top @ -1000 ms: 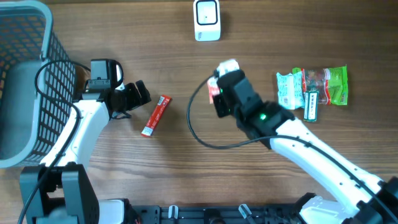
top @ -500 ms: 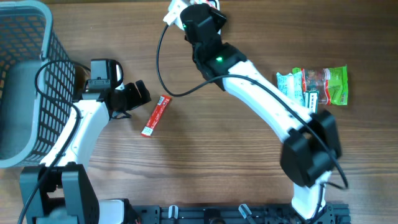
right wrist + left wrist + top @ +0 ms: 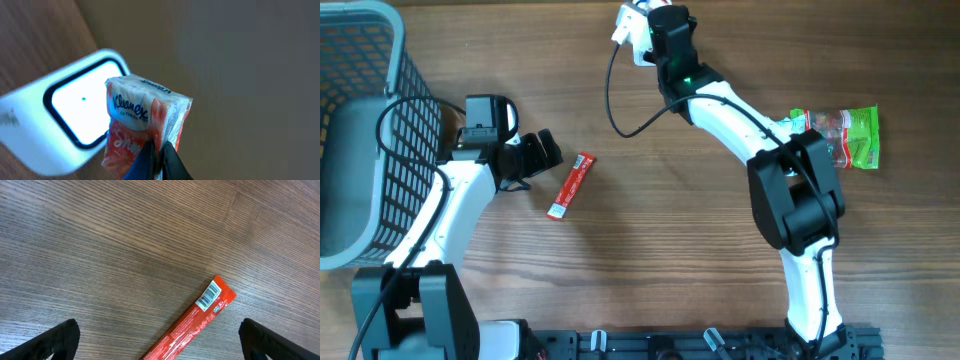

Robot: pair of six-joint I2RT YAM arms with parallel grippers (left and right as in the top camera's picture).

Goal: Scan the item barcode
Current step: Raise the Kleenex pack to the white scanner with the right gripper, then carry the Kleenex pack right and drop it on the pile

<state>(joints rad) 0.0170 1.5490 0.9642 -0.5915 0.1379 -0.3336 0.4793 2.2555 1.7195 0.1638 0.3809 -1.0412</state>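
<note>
- The right gripper (image 3: 157, 156) is closed tight on the lower edge of a small white-and-orange plastic tissue pack (image 3: 145, 117). Its long axis points away from the jaws, and "Kleenex" is readable.
- Just behind it is the white rounded barcode scanner (image 3: 75, 112), window toward the pack. No barcode shows.
- The left gripper (image 3: 538, 155) is wide open and empty near a red stick sachet (image 3: 192, 322).

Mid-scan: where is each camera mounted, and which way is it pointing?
Overhead: above the table, looking straight down; both arms and the red stick packet show.
Left wrist: on the left arm, looking down at the table; open jaws flank the red stick packet.
Right wrist: on the right arm, facing the scanner; shut jaws pinch the Kleenex pack.
Shared: overhead and left wrist both see that packet.
</note>
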